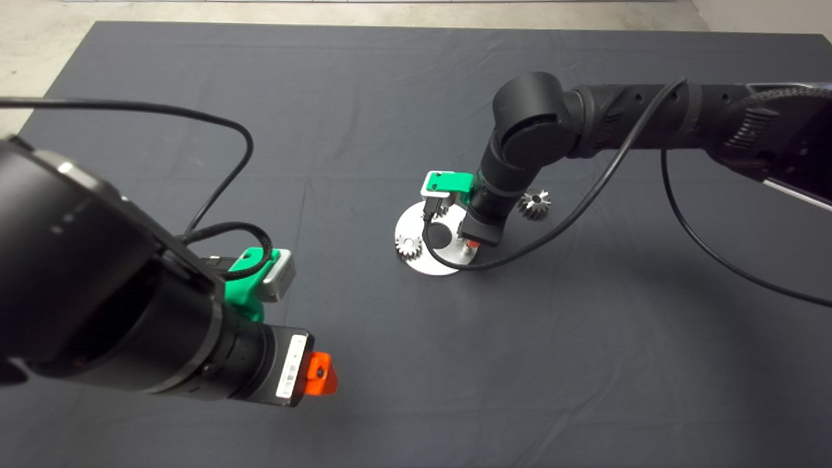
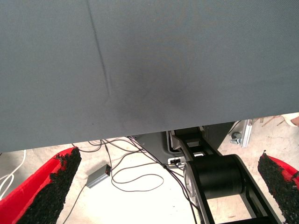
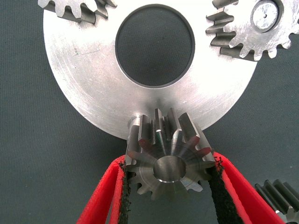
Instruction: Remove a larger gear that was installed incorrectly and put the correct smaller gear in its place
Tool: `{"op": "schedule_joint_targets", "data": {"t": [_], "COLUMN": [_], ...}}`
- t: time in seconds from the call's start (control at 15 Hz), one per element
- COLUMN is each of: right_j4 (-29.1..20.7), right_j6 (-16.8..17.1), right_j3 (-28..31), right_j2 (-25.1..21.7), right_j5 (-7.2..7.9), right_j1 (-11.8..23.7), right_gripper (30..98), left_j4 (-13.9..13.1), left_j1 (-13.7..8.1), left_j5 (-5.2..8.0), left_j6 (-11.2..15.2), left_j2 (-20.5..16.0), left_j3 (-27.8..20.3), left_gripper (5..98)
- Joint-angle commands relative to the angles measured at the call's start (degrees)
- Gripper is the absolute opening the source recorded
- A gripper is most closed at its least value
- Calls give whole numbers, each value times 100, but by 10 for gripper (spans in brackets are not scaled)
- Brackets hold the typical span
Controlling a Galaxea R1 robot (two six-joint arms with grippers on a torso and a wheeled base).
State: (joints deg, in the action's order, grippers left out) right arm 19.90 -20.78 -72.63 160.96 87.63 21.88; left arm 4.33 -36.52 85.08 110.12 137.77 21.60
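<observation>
The larger gear [image 3: 163,135], shiny silver with long flared teeth, sits at the rim of the round silver plate [image 3: 84,79] over a short peg. My right gripper [image 3: 169,161] is shut on it, one black pad on each side. Seen from the head view, this gripper [image 1: 473,244] points down at the plate's [image 1: 422,263] right edge and hides the gear. The smaller gear [image 1: 534,203], dark grey with a black centre hole, lies on the mat just right of the right arm; its edge shows in the right wrist view [image 3: 280,193]. My left gripper [image 1: 318,374] hangs open at the lower left.
Two pale short-toothed gears [image 3: 252,28] [image 3: 74,7] sit on the plate around its round centre hole [image 3: 154,44]; one shows from above [image 1: 408,245]. A black cable loops from the right arm over the plate. The left wrist view shows the mat's edge and floor cables.
</observation>
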Motion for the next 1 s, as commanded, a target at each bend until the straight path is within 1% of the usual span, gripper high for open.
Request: {"op": "schedule_joint_targets", "data": {"t": [0.0, 0.47, 0.93], "right_j4": [1, -310, -504], "right_j6": [31, 22, -5], "right_j3": [58, 58, 50], "right_j2": [45, 37, 45], "right_j5": [738, 738, 738], "right_j1": [176, 185, 185], "right_gripper": [384, 383, 383], "left_j4": [-90, -90, -90], "left_j1": [-83, -83, -83], "left_j5": [23, 18, 18], "left_j6": [18, 18, 18], "left_j2": [10, 10, 10], "left_j3": [-87, -88, -88], "left_gripper": [976, 976, 976]}}
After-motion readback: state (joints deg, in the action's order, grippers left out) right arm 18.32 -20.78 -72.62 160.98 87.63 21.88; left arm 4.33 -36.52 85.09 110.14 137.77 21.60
